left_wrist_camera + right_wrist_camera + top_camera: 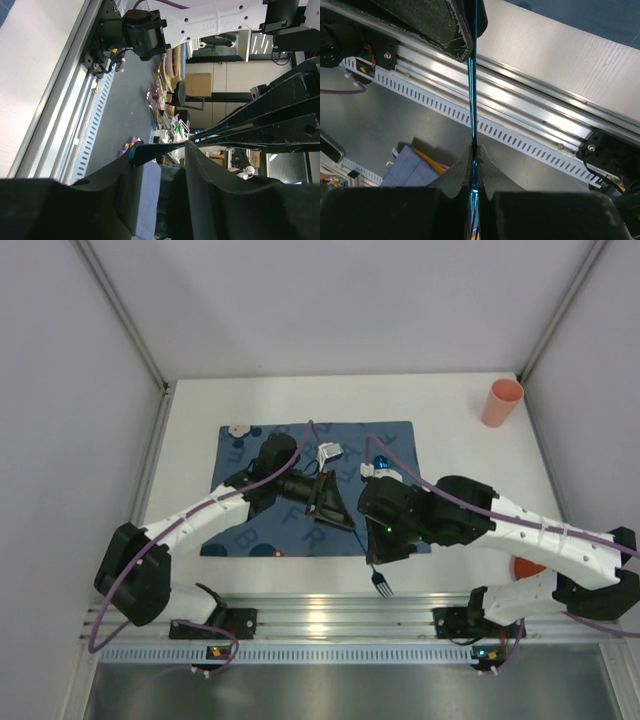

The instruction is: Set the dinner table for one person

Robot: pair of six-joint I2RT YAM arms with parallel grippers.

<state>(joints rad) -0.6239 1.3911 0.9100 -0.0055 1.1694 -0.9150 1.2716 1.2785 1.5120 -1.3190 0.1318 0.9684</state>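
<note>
The white bench [470,490] fills the grey-walled booth [300,300], and over its near edge my right hand [472,148] pinches a blue fork [381,583] by its handle while my left hand [160,150] stands half-spread at the handle's tip.

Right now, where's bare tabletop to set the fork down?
Free: the white tabletop strip between the far edge of the dark blue cloth placemat and the back wall, and the patch between the placemat and the salmon plastic cup. Crowded: the placemat's near right part, where left claw and right claw meet around the iridescent blue metal fork.
</note>
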